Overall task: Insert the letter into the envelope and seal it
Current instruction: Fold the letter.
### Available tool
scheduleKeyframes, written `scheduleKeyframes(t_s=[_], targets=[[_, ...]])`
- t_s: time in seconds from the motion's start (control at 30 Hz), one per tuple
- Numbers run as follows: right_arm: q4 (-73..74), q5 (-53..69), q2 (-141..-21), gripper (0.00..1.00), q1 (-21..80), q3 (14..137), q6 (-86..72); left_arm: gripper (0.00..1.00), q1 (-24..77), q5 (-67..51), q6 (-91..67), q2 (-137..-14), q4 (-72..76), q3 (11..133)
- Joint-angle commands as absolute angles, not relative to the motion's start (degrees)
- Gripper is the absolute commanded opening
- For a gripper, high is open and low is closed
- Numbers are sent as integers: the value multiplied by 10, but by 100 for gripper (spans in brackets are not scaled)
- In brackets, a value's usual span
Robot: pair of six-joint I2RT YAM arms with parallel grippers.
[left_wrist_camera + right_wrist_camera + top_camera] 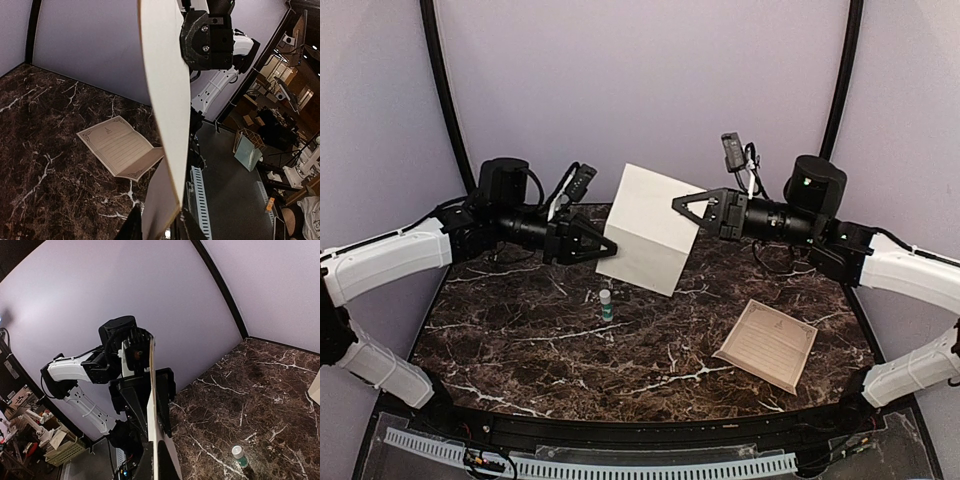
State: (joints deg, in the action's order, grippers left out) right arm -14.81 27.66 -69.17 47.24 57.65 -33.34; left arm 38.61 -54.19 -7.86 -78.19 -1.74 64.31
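Stage: early | plain cream paper envelope aloft, right gripper clamped shut on its edge | left gripper straddling opposite edge, grip unclear | tan printed letter lies uninserted, below-right of envelope | sealing pending

You are looking at pale lilac walls closing around a dark marble table veined in white, with black poles rising at the corners. Past the table, a grey floor is running toward cluttered wooden furniture (too blurred to name).
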Motion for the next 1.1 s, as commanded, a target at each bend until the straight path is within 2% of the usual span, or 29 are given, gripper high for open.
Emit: scheduleKeyframes(t_s=[0.0, 0.23, 0.37, 0.4, 0.53, 0.6, 0.7, 0.87, 1.07], targets=[[-193, 226, -687, 0, 470, 566, -354, 25, 375, -590, -81, -757, 43, 618], [-227, 190, -682, 0, 469, 541, -377, 3, 374, -615, -104, -733, 73, 580], [-212, 186, -690, 0, 468, 546, -379, 0, 374, -616, -106, -726, 78, 577], [-196, 178, -690, 8, 467, 549, -377, 0, 374, -614, -105, -726, 77, 576], [-143, 147, -664, 63, 454, 542, -368, 0, 374, -597, -97, -732, 58, 577], [-113, 129, -641, 75, 447, 538, -356, 0, 374, -586, -89, -737, 44, 582], [-49, 101, -612, 85, 439, 552, -316, 0, 374, -575, -78, -745, 19, 589], [55, 145, -624, 89, 438, 610, -238, 0, 375, -577, -75, -762, 9, 595], [196, 184, -698, 84, 478, 713, -143, 0, 375, -581, -74, -766, 6, 595]])
